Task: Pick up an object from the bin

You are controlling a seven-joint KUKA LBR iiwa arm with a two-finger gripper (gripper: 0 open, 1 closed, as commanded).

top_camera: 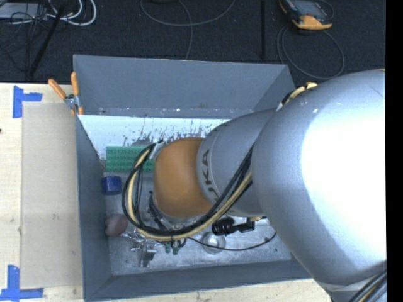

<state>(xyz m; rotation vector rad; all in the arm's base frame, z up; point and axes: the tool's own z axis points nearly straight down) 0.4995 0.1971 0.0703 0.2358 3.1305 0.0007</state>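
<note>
I cannot tell whether the jaws are open or closed. The orange wrist cover (pixel 179 178) sits over them, and the big grey arm (pixel 315 181) comes in from the right across much of the bin (pixel 91 244).

In the camera view, the wrist hangs low over the left-middle of the floor, toward the front wall. I cannot say which thing it is over. Black and yellow cables (pixel 131 197) loop around the cover's left and lower edge and cross part of what lies there.

Nearest are some metal bits (pixel 142 246), a silvery tangle on the floor just beside the cover's lower left edge, near the front wall. They are too jumbled for me to read a long axis or which way they point.

Left of them, near the left wall, lies a pink lump (pixel 115 225), roundish. Farther back along that wall is a small blue piece (pixel 111 184). Behind it is a green block (pixel 121 158), ridged on top and near the back wall. Its long side runs left to right, and its right end is under the cables and cover. By the cover's lower right edge, a small pale round thing (pixel 214 241) rests on the floor.
</note>
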